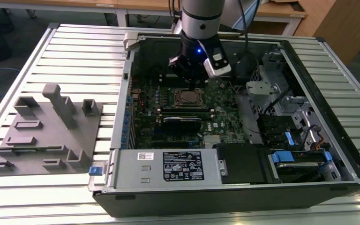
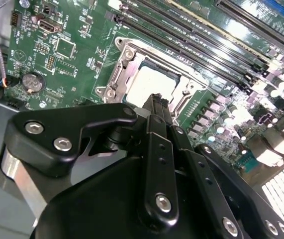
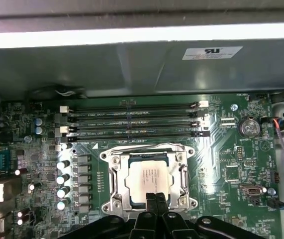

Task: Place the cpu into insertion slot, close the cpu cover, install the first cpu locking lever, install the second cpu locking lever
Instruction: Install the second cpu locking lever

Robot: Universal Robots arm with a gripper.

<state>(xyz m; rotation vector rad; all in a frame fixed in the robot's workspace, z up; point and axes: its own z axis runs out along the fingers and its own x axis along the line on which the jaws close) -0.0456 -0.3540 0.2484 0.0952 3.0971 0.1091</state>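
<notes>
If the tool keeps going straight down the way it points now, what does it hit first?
Most likely the cpu, seated in the insertion slot under the closed cpu cover. The tool sits over its near edge; height is unclear.

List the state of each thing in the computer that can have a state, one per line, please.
cpu: seated flat in the socket.
insertion slot: occupied by the cpu.
cpu cover: lowered, framing the cpu.
pincer: fingertips together at the cpu's edge, holding nothing.
computer case: side panel off, interior exposed.

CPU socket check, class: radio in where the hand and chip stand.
Black hand shut, fingertips at the socket's edge. Flat silver-grey square cpu seated in the silvery-rimmed insertion slot, thin silvery cpu cover down. Nothing in the way.
</notes>
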